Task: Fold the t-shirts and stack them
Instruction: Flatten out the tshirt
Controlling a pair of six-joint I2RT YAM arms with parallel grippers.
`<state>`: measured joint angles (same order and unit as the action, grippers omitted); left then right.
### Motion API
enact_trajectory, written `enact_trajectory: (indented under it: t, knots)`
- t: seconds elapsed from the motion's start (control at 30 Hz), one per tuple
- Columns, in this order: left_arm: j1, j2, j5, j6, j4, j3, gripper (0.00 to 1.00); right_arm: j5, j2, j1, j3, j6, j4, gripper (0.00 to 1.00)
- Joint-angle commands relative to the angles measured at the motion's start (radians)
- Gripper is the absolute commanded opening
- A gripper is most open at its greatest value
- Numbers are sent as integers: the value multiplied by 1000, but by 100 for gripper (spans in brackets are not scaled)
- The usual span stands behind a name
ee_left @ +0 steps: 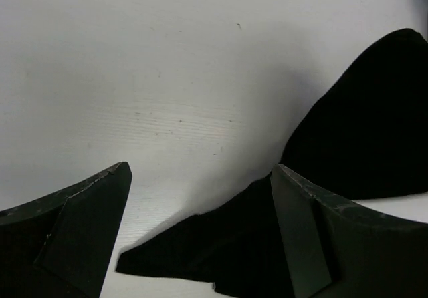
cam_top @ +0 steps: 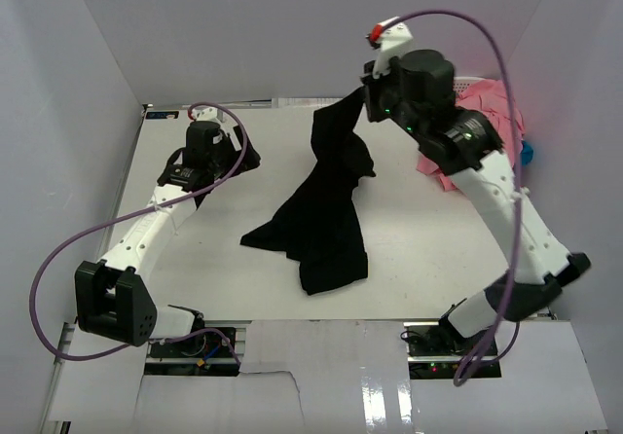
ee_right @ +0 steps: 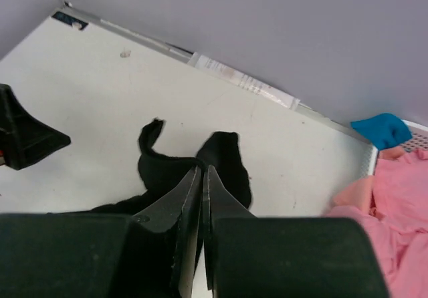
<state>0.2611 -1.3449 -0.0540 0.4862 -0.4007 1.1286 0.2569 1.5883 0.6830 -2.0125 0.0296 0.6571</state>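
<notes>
A black t-shirt point(cam_top: 326, 220) lies crumpled across the middle of the table, and one end of it rises to my right gripper point(cam_top: 364, 98). In the right wrist view that gripper point(ee_right: 202, 169) is shut on a thin edge of the black t-shirt point(ee_right: 231, 161), which hangs below it. My left gripper point(cam_top: 238, 162) is well above the table's far left, open. In its wrist view the left gripper point(ee_left: 200, 171) has its jaws wide apart, and a corner of black cloth point(ee_left: 221, 251) lies flat on the table under them. Salmon-pink t-shirts point(cam_top: 482, 113) are heaped at the far right.
A white lattice basket point(ee_right: 418, 129) stands at the far right corner with the pink t-shirts point(ee_right: 401, 198) and a blue item point(ee_right: 381, 129) in it. Grey walls enclose the table on the left, back and right. A strip of tape point(ee_right: 244, 81) runs along the back edge.
</notes>
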Motion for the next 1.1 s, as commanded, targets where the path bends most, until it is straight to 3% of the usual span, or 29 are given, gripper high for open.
enact_trajectory:
  t: [0.0, 0.4, 0.57, 0.7, 0.83, 1.07]
  knots:
    - [27, 10, 74, -35, 54, 2, 96, 50, -129, -26, 89, -22, 12, 8]
    - [63, -57, 322, -51, 103, 11, 97, 73, -229, -56, 262, -43, 58, 8]
    - [107, -34, 457, -69, 150, -1, 97, 81, -193, -82, 244, -34, 64, 8]
    - [133, 47, 551, -141, 268, -110, 98, 58, -142, -124, 199, -34, 67, 8]
    - [225, 84, 410, -251, 266, -145, 98, 38, -87, -164, 129, -34, 85, 8]
    - [406, -36, 165, -446, 249, -136, 94, -2, -25, -227, 34, -34, 91, 8]
